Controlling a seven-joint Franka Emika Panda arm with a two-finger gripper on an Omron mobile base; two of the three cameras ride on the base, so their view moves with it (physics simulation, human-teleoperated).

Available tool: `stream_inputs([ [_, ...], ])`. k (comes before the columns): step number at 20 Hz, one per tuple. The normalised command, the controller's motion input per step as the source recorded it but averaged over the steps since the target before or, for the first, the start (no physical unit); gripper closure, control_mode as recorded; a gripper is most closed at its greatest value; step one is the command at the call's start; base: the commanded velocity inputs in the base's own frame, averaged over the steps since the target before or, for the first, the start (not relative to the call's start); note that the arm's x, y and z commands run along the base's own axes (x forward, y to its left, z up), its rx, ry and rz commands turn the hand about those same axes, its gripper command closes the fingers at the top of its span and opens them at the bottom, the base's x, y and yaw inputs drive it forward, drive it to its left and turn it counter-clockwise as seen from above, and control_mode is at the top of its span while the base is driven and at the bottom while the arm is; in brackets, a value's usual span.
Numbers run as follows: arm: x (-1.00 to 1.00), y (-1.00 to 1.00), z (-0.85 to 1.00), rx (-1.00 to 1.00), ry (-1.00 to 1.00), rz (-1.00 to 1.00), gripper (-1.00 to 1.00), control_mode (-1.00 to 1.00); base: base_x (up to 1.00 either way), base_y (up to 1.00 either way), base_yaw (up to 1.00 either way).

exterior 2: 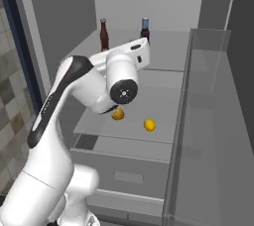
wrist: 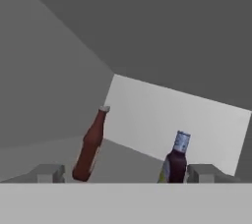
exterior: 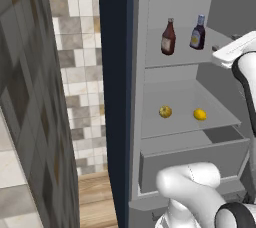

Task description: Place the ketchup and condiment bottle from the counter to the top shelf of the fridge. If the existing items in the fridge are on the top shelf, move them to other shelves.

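Observation:
The ketchup bottle (exterior: pixel 168 37), dark red with a small cap, stands upright on the fridge's top shelf (exterior: pixel 175 61). To its right on the same shelf stands the condiment bottle (exterior: pixel 198 32), dark purple with a blue cap. In the hand view the ketchup bottle (wrist: pixel 90 147) and the condiment bottle (wrist: pixel 176 161) are ahead of my gripper (wrist: pixel 127 174). The gripper is open, its fingertips (wrist: pixel 49 173) wide apart with nothing between them. From the right base view both the ketchup (exterior 2: pixel 103 34) and the condiment bottle (exterior 2: pixel 145 28) show behind my hand.
Two yellow fruits (exterior: pixel 165 111) (exterior: pixel 200 114) lie on the glass middle shelf (exterior: pixel 150 132). Below it is a grey drawer (exterior: pixel 190 164). The open fridge door (exterior 2: pixel 213 121) stands at the right, and a tiled wall (exterior: pixel 80 72) at the left.

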Motion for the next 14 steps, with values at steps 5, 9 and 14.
stream_inputs([
  [5,-1.0,0.47,0.15,-0.06,-0.25,-0.01,-1.0,-1.0,0.0,0.0,0.0],
  [9,-1.0,0.47,0.08,-0.11,-0.2,0.0,-1.0,-1.0,0.0,0.0,0.0],
  [14,-1.0,0.13,0.11,-0.04,-0.24,0.0,-1.0,-1.0,0.0,0.0,0.0],
])
